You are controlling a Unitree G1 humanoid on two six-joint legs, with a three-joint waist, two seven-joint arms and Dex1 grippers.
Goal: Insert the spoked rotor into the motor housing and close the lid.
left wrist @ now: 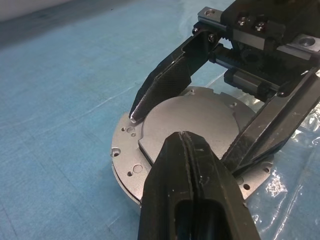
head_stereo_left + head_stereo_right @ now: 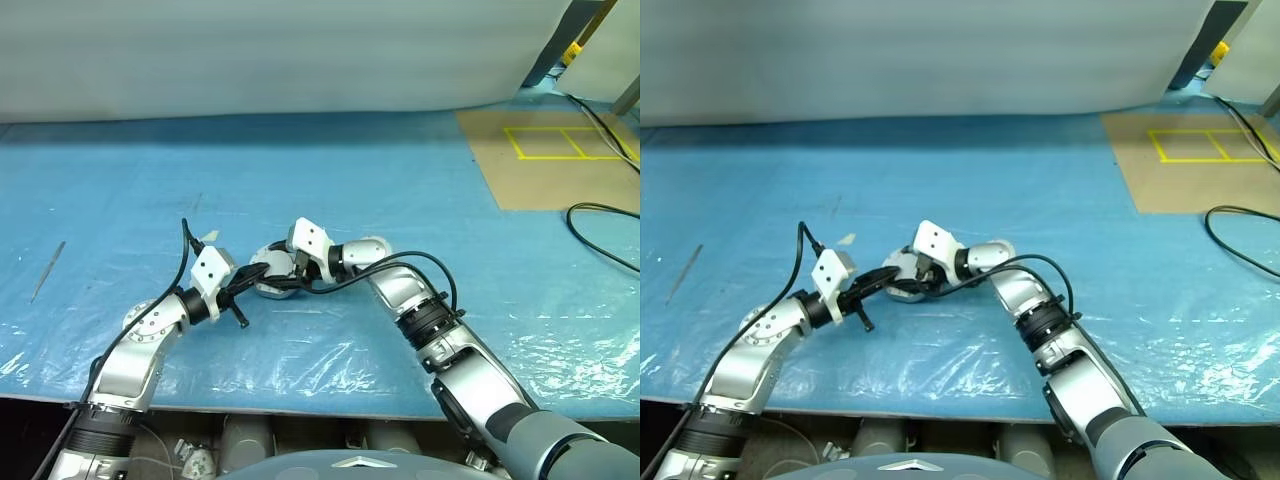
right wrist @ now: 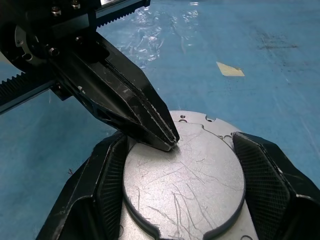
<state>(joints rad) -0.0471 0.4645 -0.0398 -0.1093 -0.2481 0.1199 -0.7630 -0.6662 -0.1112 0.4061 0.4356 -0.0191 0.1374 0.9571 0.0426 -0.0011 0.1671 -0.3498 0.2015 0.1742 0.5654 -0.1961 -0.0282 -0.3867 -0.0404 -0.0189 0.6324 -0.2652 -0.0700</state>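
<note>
The motor housing [image 2: 270, 285] lies flat on the blue sheet, a silver-grey puck with a holed flange [image 1: 125, 145]. The lid [image 3: 190, 185] lies flat on top of it, plain side up, showing its scratched raised centre. My right gripper [image 3: 182, 142] comes in from the right. Its fingers [image 3: 107, 185] press against opposite sides of the lid's raised centre. My left gripper [image 1: 181, 136] is shut with nothing in it, and its tip rests on the lid's top near the edge of the raised part. The spoked rotor is hidden.
The blue plastic-covered table [image 2: 350, 180] stretches all round. A tan board with yellow tape lines [image 2: 560, 150] and a black cable [image 2: 600, 215] lie at the back right. A thin metal strip [image 2: 45, 270] lies at the far left, and a small tan scrap [image 3: 230, 69] lies near the housing.
</note>
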